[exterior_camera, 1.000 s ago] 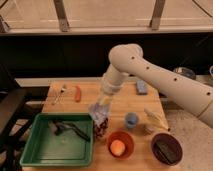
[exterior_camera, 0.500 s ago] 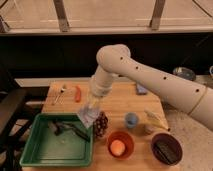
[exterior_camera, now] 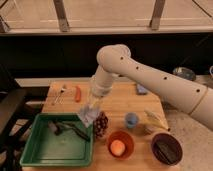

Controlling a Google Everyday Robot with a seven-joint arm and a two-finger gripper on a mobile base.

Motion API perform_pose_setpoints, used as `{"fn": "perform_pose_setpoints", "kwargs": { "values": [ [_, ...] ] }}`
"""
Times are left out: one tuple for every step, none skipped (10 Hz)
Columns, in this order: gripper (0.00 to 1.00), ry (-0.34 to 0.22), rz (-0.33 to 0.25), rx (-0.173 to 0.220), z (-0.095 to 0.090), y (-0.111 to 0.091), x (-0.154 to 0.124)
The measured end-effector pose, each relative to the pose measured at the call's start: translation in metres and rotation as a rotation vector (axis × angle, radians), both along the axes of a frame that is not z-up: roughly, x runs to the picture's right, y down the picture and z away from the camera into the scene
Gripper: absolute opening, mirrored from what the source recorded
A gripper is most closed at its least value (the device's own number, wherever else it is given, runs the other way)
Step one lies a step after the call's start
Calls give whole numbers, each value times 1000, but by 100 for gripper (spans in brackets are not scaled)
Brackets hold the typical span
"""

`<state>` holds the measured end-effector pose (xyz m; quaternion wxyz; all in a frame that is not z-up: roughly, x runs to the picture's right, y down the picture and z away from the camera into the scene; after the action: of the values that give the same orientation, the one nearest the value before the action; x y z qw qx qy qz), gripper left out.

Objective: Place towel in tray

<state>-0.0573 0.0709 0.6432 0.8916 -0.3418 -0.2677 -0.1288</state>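
Observation:
A green tray (exterior_camera: 37, 150) sits at the front left of the wooden table (exterior_camera: 117, 102), with dark utensils (exterior_camera: 65, 128) lying in it. A pale towel (exterior_camera: 89, 114) hangs from my gripper (exterior_camera: 95, 103), just over the tray's right rim. The white arm (exterior_camera: 150, 80) reaches in from the right and bends down to the gripper. The gripper is shut on the towel's top, and the towel's lower end dangles near the tray's edge.
A bunch of dark grapes (exterior_camera: 101, 125) lies right beside the tray. An orange bowl with an orange (exterior_camera: 118, 146), a blue cup (exterior_camera: 131, 120), a banana (exterior_camera: 156, 120) and a dark bowl (exterior_camera: 165, 147) stand to the right. A carrot (exterior_camera: 77, 93) and a fork (exterior_camera: 60, 93) lie at the back left.
The arm has moved slightly left, carrying the towel a little further over the tray's right edge.

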Motion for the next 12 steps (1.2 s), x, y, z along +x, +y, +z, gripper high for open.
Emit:
{"fn": "perform_pose_setpoints", "kwargs": {
  "values": [
    [0, -1, -1, 0, 0, 0, -1],
    [0, -8, -5, 0, 0, 0, -2],
    [0, -24, -18, -3, 1, 3, -7],
    [0, -42, -32, -10, 2, 7, -17],
    [0, -68, -48, -18, 4, 13, -35],
    [0, -90, -61, -28, 5, 19, -52],
    [0, -120, -68, -41, 5, 26, -70],
    [5, -150, -76, -58, 6, 35, -86],
    [14, -174, -86, -75, 6, 44, -99],
    [26, -207, -104, -101, 5, 59, -117],
    [34, -222, -107, -119, 7, 70, -124],
    [44, -234, -99, -141, 10, 80, -128]
  ]
}}
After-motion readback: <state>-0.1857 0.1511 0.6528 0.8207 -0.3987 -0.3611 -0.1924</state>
